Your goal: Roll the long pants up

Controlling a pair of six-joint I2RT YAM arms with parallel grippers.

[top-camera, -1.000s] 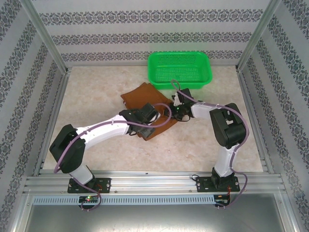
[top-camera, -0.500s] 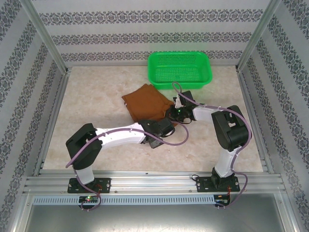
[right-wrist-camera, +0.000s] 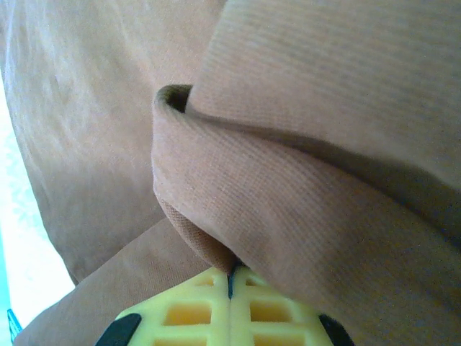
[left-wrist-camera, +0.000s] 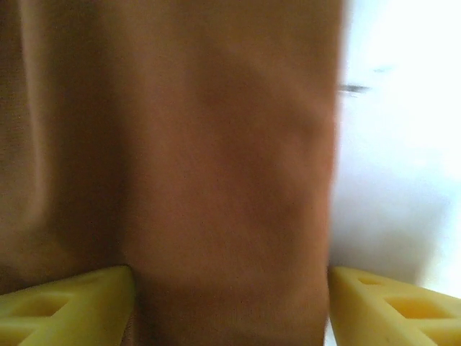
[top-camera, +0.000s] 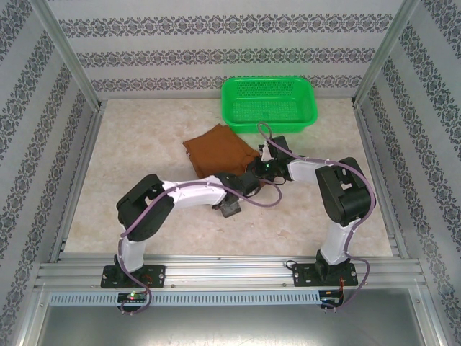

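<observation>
The long pants (top-camera: 218, 149) lie folded into a rust-brown bundle at mid-table. My right gripper (top-camera: 259, 166) is at their right edge. In the right wrist view it (right-wrist-camera: 232, 272) is shut on a rolled fold of the long pants (right-wrist-camera: 288, 209), with the cloth pinched between the yellow fingertips. My left gripper (top-camera: 234, 186) is at the near edge of the bundle. In the left wrist view its yellow fingers (left-wrist-camera: 72, 306) stand wide apart, and blurred brown cloth (left-wrist-camera: 216, 180) fills the space between them. I cannot tell whether they touch it.
A green mesh basket (top-camera: 269, 80) stands at the back, just beyond the pants. Patterned walls and metal rails close in the table on three sides. Bare pale tabletop (top-camera: 137, 158) lies to the left and to the right (top-camera: 374, 202).
My left arm has come down toward the tabletop, its gripper opening wider. The near end of the pants has gone from sight, so the bundle looks shorter. The right gripper has stayed shut.
</observation>
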